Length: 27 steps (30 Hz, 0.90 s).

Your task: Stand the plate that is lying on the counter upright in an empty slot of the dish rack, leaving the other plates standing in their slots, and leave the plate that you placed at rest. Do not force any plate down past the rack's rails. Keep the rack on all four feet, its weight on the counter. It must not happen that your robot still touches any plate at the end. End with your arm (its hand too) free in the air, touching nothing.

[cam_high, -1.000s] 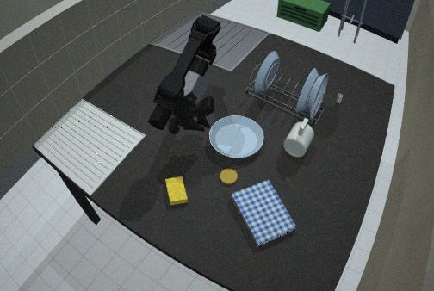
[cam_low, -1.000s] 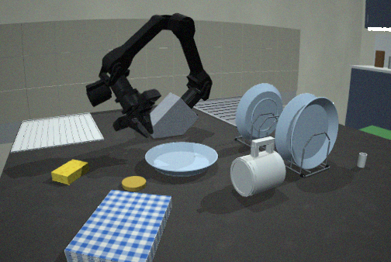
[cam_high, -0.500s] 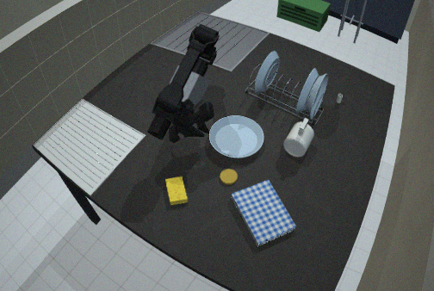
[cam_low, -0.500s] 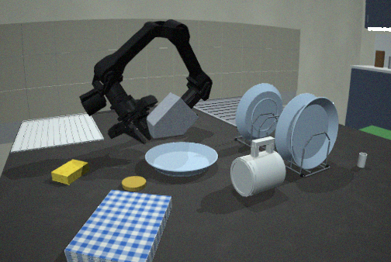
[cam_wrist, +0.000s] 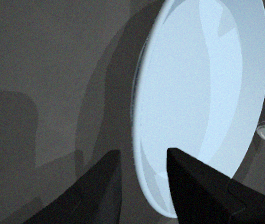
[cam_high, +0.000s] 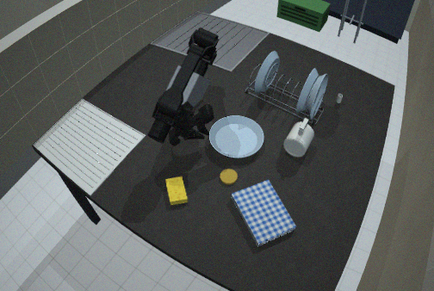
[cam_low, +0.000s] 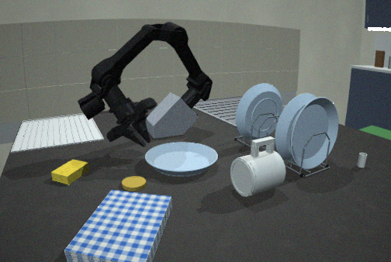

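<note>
pale blue and glossy, the plate lies flat on the dark table, near the middle, in front of the wire dish rack. the rack stands on the table with three plates upright in it: one at its left end in the top view, two close together at its right end, and bare slots between them. the black end effector hangs just beside the plate's rim on the side away from the rack, tilted down toward the table, its fingers set narrow with a small gap and nothing between them. in the wrist view the rim of the plate shows in that gap; whether a finger touches the rim cannot be told. a white mug lies on its side between the plate and the rack's right end. a yellow sponge, a small orange disc and a blue checked box sit nearer the table's front edge.
</note>
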Tool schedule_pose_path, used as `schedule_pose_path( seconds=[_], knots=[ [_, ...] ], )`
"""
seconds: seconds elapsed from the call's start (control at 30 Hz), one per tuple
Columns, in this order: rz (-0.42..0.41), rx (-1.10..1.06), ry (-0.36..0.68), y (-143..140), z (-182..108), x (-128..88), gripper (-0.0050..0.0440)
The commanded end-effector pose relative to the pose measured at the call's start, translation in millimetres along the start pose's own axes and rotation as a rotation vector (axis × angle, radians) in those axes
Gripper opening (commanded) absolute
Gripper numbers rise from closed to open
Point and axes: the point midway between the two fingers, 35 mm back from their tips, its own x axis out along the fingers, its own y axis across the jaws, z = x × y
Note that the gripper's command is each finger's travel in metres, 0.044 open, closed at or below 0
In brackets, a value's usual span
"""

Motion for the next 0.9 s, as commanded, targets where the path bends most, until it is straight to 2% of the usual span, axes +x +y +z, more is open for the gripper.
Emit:
schedule_pose_path(
  seconds=[0.0,0.87],
  knots=[
    [-0.005,0.002,-0.004,1.9,0.7,2.7,0.0094],
    [-0.005,0.002,-0.004,1.9,0.7,7.1,0.0094]
  ],
)
